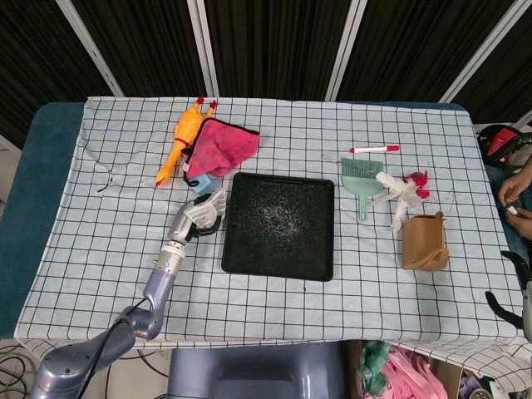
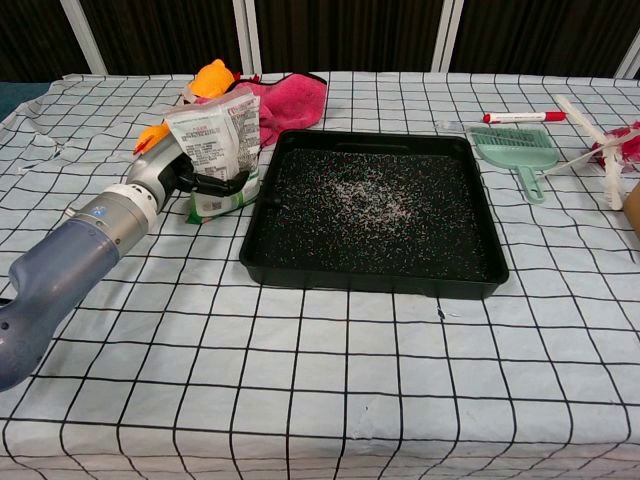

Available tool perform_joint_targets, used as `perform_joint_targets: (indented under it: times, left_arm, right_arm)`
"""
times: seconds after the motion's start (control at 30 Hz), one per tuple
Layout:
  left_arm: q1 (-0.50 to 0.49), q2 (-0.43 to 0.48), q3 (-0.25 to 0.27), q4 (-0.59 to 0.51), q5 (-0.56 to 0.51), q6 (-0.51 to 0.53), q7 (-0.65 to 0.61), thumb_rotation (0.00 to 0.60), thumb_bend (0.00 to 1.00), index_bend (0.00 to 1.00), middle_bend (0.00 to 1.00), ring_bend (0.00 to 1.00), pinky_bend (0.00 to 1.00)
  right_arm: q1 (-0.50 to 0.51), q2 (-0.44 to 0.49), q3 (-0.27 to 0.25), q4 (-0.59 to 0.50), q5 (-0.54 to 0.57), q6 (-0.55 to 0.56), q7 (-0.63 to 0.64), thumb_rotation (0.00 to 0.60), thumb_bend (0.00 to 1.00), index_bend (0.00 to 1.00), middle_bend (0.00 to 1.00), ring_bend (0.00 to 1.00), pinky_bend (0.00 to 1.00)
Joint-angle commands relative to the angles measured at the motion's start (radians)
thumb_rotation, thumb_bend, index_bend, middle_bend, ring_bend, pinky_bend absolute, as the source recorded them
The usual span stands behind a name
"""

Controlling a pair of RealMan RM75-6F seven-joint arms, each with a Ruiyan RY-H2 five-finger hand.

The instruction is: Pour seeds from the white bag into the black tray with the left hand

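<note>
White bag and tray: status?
Left hand grips white bag upright, just left of black tray. Seeds scattered in tray. Right hand at table's right edge, holds nothing. Nothing between bag and tray.

The left hand (image 2: 200, 178) is plainly seen at the white bag (image 2: 218, 140) it holds, and its dark fingers (image 2: 222, 184) show. The print on the bag is too small to read. The yellow rubber chicken (image 2: 205, 82) sits half hidden behind the bag in the chest view. The right hand (image 1: 514, 295) is cut off by the head view's edge, so its fingers cannot be told.
</note>
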Motion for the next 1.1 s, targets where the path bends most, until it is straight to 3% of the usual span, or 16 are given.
perform_joint_targets:
  times: [0.03,0.83,1.1]
  left_arm:
    - [0.001,0.004,0.003,0.0,0.001,-0.003,-0.007,0.6,0.51,0.39,0.41,0.26,0.41]
    - [0.022,0.021,0.018,-0.021,0.007,0.028,0.01,0.6,0.51,0.41,0.42,0.29,0.44]
    - [0.019,0.018,0.015,-0.017,0.006,0.039,0.016,0.6,0.61,0.46,0.48,0.35,0.5]
  right_arm:
    - [0.0,-0.001,0.0,-0.001,0.0,0.001,-0.003,0.6,0.19,0.24,0.05,0.15,0.31]
    - [-0.003,0.001,0.0,-0.006,-0.004,0.007,-0.004,0.6,0.19,0.24,0.05,0.15,0.3]
    - [-0.004,0.004,0.001,-0.007,-0.001,0.008,-0.001,0.6,0.19,0.24,0.05,0.15,0.31]
